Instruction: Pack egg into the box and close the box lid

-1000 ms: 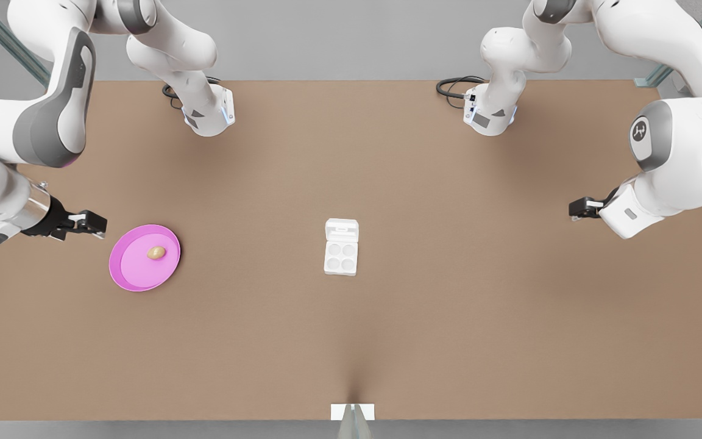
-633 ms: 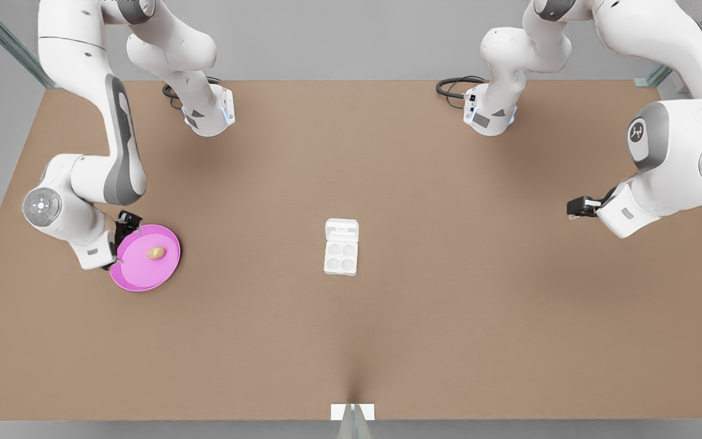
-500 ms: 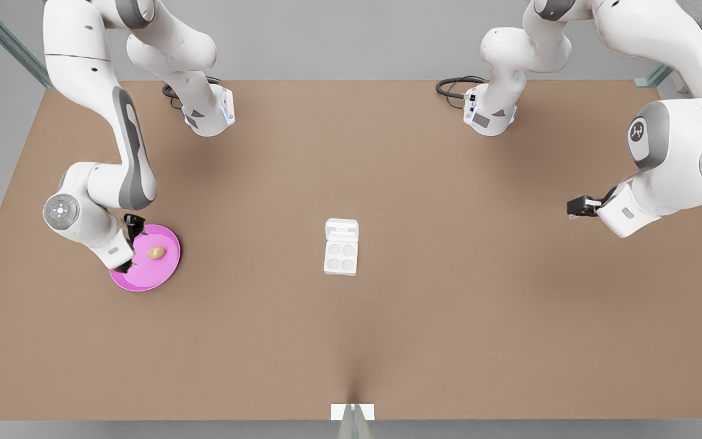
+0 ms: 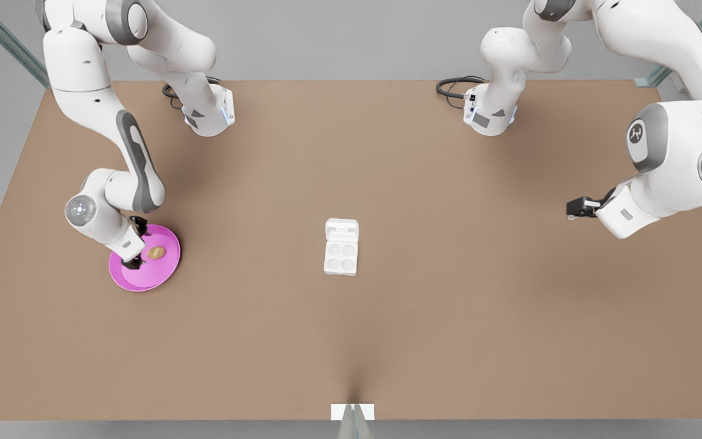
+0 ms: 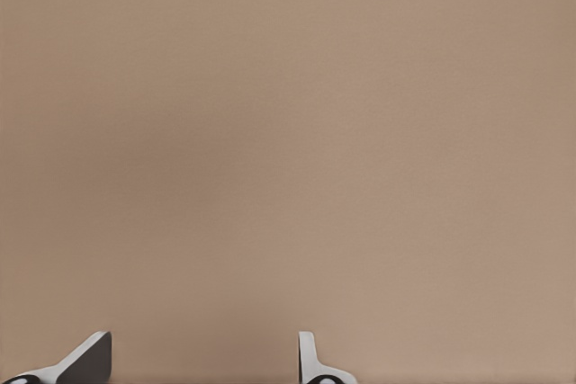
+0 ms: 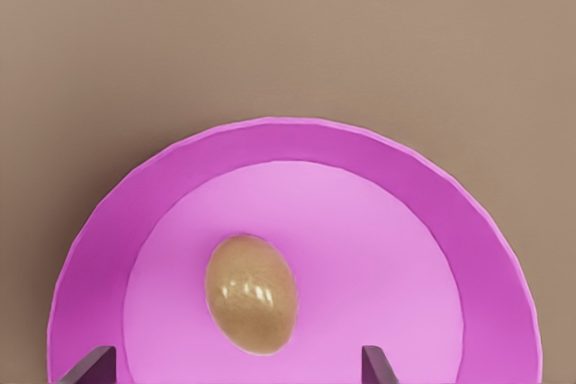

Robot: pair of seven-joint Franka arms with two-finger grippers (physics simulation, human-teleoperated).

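Two white jointed arms over a wide, matte tan-brown table, flat and plain. At the front view's right edge, left arm waiting, left claw hanging over bare tabletop, well apart from everything, fingers spread with nothing between them. At the front view's left edge, right arm bent down over a round pink plate, glossy, with a raised sloping rim and a paler flat centre. Right claw low above the plate, dark fingers spread wide, holding nothing, set to either side of the egg but not touching.

Near the table's middle, the box: small, white, rectangular, smooth, four round cups in a two-by-two grid, all unfilled. The box lid swung open on the side toward the arm bases, near-square, rounded corners, shallow recess showing.

Smallest of all, the egg: tan-brown, smooth, shiny oval, lying on its side on the plate's flat centre, well apart from the box.

Probable step: lowering and pinching the egg. Possible trouble from here: a curved, slick shell squirting sideways out of an off-centre pinch, then rolling across the smooth plate toward the rim; fingertips knocking the plate rim on the way down and shoving the plate; later, a drop short of a cup from a loose hold, or a light carton sliding under a push on the lid.
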